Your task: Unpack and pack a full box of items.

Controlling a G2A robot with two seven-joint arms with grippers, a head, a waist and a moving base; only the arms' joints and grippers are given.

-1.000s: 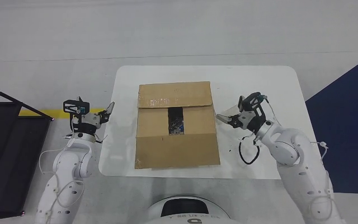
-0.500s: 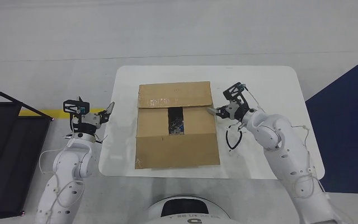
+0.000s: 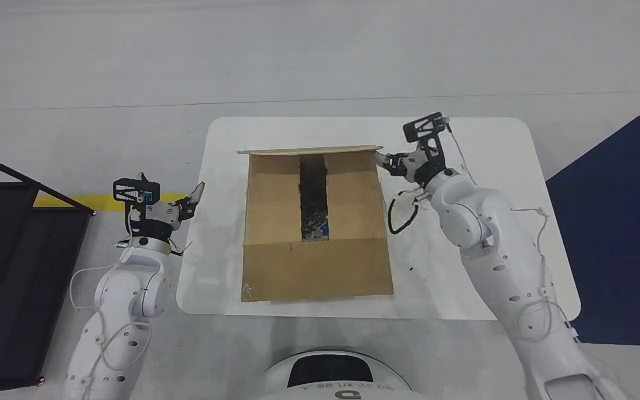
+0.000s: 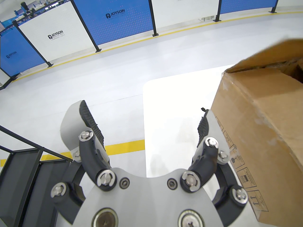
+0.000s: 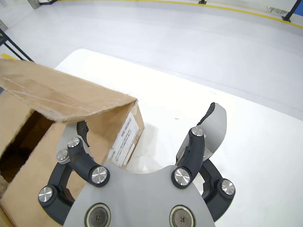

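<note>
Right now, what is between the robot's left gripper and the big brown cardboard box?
Nothing but a bare strip of the white table. The top view shows it between the open left gripper and the brown cardboard box.

The counter (image 3: 470, 200) is a white slab with rounded corners, standing on a pale grey floor. One thing lies directly on it: a brown cardboard box (image 3: 315, 265), set square to the counter's edges and toward the robot's left. That leaves a narrow bare strip on the left and a much wider one on the right. The box's near side comes close to the counter's near edge, and a bare band runs along the far side. Its far flap (image 3: 310, 151) stands up and its near flap (image 3: 315, 268) lies flat. A small dark speck (image 5: 176, 118) marks the bare surface to the right of the box.
</note>
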